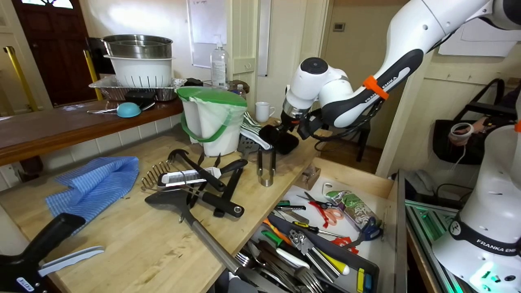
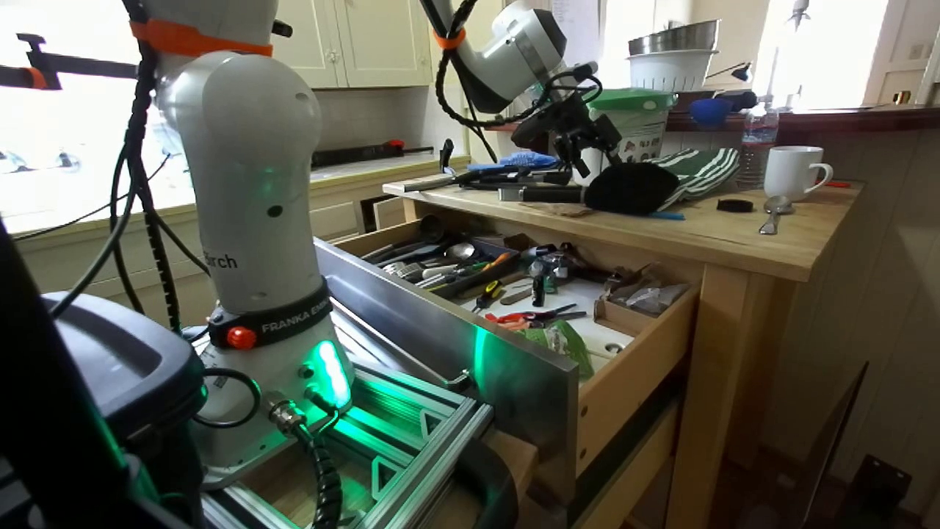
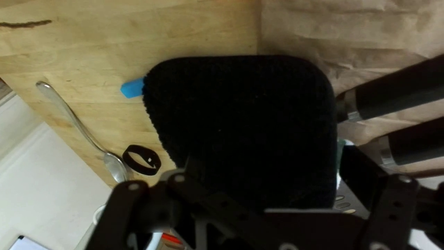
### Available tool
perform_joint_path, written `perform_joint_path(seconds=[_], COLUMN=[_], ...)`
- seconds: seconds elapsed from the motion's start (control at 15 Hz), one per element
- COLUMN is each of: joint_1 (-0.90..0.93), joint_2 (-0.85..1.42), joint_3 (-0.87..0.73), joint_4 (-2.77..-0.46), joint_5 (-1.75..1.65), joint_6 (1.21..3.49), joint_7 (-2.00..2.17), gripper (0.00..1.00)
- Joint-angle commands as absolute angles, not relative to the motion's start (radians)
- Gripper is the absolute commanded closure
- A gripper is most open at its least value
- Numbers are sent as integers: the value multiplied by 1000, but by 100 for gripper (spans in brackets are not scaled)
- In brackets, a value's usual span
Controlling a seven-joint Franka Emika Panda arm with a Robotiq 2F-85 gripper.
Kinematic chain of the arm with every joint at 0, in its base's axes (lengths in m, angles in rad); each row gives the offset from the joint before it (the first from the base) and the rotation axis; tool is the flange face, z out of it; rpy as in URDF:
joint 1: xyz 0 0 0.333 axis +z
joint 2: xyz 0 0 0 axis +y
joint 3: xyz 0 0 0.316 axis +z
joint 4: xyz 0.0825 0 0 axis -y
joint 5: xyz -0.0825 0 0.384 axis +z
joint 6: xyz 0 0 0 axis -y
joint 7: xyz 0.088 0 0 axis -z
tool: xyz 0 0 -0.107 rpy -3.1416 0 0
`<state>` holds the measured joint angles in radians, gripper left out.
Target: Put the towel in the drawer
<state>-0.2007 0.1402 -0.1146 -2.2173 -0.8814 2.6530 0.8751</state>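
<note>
A green-and-white striped towel (image 1: 252,129) lies on the worktop beside a white bucket. It also shows in an exterior view (image 2: 698,173). A fuzzy black pad-like cloth (image 3: 249,114) lies against it; whether they are one piece I cannot tell. A blue checked cloth (image 1: 97,183) lies at the worktop's far end. My gripper (image 2: 593,158) is over the black cloth, fingers pointing down. In the wrist view my gripper (image 3: 269,159) has its fingers wide apart, with the black cloth beneath; contact is unclear. The drawer (image 2: 514,382) is pulled open below the worktop (image 1: 134,228).
The bucket (image 1: 211,118) has a green lid. Tongs (image 1: 266,171), a grater and dark utensils lie nearby. A mug (image 2: 797,173), spoon (image 3: 73,114) and black band (image 3: 142,159) are near the worktop's end. The drawer holds a cutlery tray (image 1: 370,264), scissors and a small box (image 2: 624,312).
</note>
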Motion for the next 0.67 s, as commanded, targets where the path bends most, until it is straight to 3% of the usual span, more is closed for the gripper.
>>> perform_joint_path(seconds=[0.0,0.33,0.4,0.53,0.6], joint_1=[-156,-133,-129,-124,-122], joint_2=[207,274,286,299,307], joint_3=[-140,-174,-184,-197,-203], joint_4=[-2143,-2077,-2071,-2066,-2062], joint_5=[-829,-794,-796,-793,-791], joint_6=[2633,2622,2620,2624,2624], joint_7=[848,827,827,813,809], gripper=[0,1,26,30,40])
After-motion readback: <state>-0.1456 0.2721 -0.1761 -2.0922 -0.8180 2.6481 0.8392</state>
